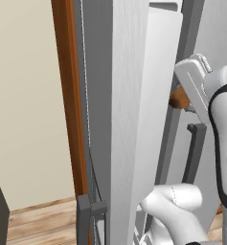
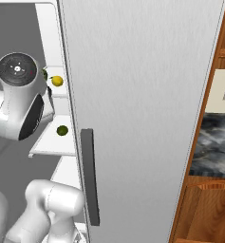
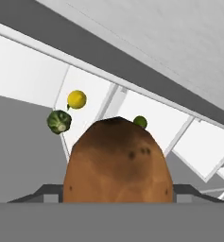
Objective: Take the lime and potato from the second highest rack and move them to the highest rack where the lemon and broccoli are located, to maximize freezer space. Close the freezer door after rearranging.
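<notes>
We see the pincer (image 3: 117, 201) pinching the potato (image 3: 117, 163), which bulks large and brown at the bottom of the hand view, with a dark finger tip showing at each of its sides. In the left base view a brown piece of the potato (image 1: 179, 98) peeks out beside the white hand, high up at the right of the freezer door (image 1: 134, 119), which stands open edge-on to us. Beyond the potato, in the hand view, the lime (image 3: 140, 122) sits just past its top on a white rack, while the lemon (image 3: 77, 99) and the broccoli (image 3: 59, 121) lie close together on the neighbouring rack to the left. From the right base view we make out the lemon (image 2: 57, 81) on the upper white rack (image 2: 57, 97) and the lime (image 2: 62, 130) on the rack below it, both left of the plain silver door (image 2: 142, 109) with its dark handle (image 2: 89, 176).
</notes>
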